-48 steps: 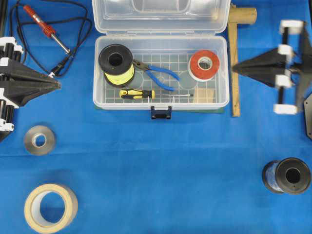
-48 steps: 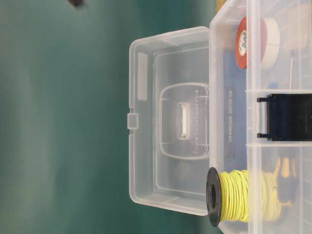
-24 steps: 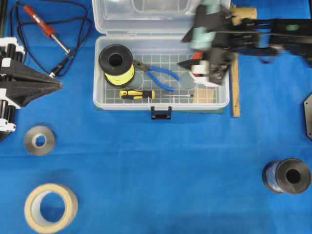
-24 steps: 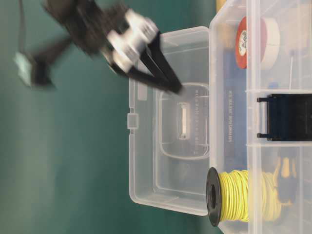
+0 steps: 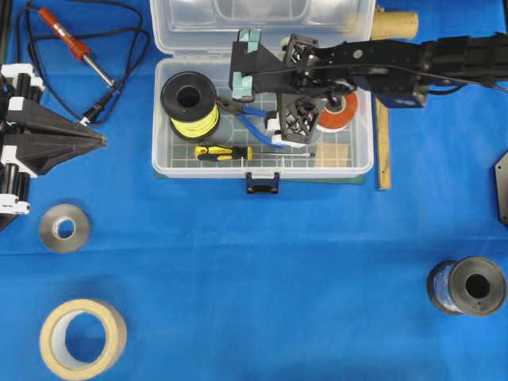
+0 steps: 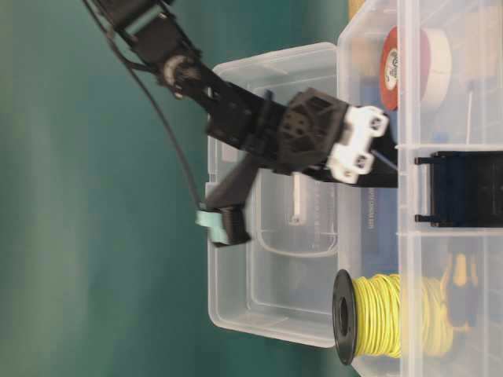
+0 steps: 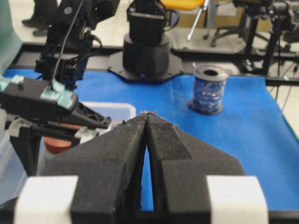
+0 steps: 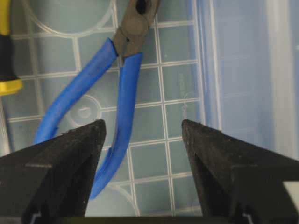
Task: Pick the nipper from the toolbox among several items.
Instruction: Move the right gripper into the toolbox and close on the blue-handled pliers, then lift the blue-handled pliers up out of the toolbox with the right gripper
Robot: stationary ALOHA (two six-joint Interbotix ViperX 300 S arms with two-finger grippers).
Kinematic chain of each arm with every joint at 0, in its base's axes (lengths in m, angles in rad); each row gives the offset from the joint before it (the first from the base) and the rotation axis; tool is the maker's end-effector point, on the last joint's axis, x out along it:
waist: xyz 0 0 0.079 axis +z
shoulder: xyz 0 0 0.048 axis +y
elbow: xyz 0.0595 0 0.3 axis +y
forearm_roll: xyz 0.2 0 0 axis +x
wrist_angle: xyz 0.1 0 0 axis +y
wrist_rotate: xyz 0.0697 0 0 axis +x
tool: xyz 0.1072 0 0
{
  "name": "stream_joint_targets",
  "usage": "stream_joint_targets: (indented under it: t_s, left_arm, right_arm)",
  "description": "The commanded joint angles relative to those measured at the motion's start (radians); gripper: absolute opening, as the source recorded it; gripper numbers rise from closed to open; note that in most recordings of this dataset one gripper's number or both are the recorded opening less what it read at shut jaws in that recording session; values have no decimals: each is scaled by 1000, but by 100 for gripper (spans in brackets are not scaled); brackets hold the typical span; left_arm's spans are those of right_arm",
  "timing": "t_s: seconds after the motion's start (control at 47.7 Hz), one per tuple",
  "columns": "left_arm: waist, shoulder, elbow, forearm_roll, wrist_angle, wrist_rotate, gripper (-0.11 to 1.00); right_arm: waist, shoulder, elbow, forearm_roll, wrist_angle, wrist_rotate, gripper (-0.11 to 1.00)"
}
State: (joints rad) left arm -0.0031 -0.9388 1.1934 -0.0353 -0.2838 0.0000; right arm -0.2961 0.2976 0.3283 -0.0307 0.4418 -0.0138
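The nipper [image 5: 252,117] lies on the grid floor of the open clear toolbox [image 5: 262,170], its dark jaws pointing at the spool of yellow wire [image 5: 189,103]. My right gripper [image 5: 276,107] is open and reaches into the box over the blue handles. In the right wrist view the nipper [image 8: 122,88] lies ahead of the open gripper [image 8: 143,126], with one handle end beside the left fingertip and not touching it. The screwdriver [image 5: 222,152], red-and-white tape roll [image 5: 343,111] and tan block [image 5: 333,155] are also in the box. My left gripper [image 5: 99,139] is shut and empty at the left edge.
The box lid [image 5: 262,24] lies open at the back. A soldering iron [image 5: 71,44] is at the back left, a grey roll [image 5: 64,228] and a masking tape roll [image 5: 82,337] at the front left, a blue wire spool [image 5: 468,287] at the front right, and a wooden mallet [image 5: 383,103] beside the box.
My right arm has swung in from the right edge and lowered its open gripper into the toolbox over the nipper. The left arm has shifted slightly to the right.
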Motion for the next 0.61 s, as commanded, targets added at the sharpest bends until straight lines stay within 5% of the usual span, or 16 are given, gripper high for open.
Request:
stream_joint_targets:
  t_s: [0.0,0.21,0.399,0.587]
  left_arm:
    - [3,6,-9,-2,2,0,0]
    - [17,6,-8,-2,18,-2,0]
    - [28,3,-6,-2,25,-8,0]
    - [26,0,-8,-2,26,-9,0]
  right_arm:
    - [-3,3,-23,11,-17,-2,67]
    - [5,31,-23,15,-49,-8,63]
    - [11,26,-18,18,-40,-26,14]
    - [5,-29,-17,18,-40,-25,13]
